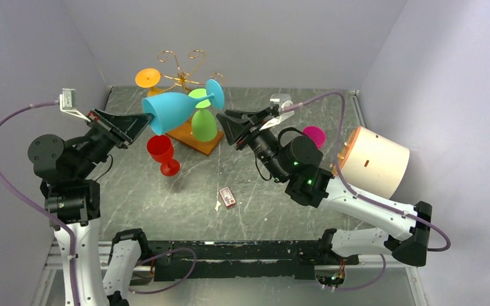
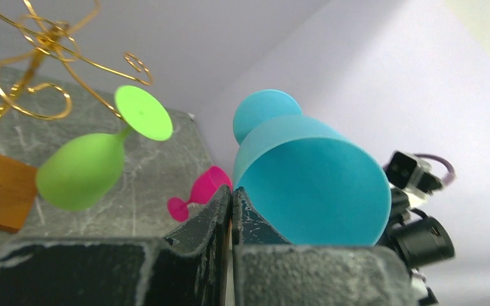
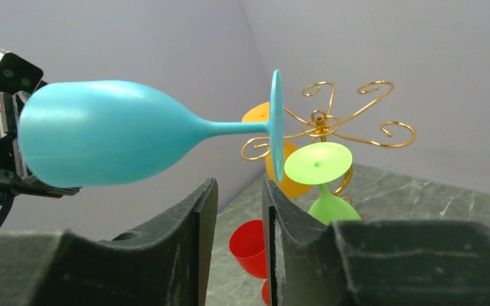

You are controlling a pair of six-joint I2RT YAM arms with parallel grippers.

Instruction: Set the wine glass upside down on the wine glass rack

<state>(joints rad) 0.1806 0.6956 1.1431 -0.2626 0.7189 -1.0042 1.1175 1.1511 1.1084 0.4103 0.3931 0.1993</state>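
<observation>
Grey marble table (image 1: 261,210); gold wine glass rack (image 1: 182,70) upper centre; teal wine glass (image 1: 172,109) horizontal beside it, looks like light, stiff, slick plastic; left gripper (image 1: 144,120) clamped on rim; right gripper (image 1: 224,127) parted, empty; I'd take the stem.

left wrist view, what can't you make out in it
- Gold wire wine glass rack: wooden base cut by left edge.
- Pink plastic wine glass: bowl partly behind left end effector.
- Teal plastic wine glass: stem hidden by its own bowl; lower rim behind that end effector.
</observation>
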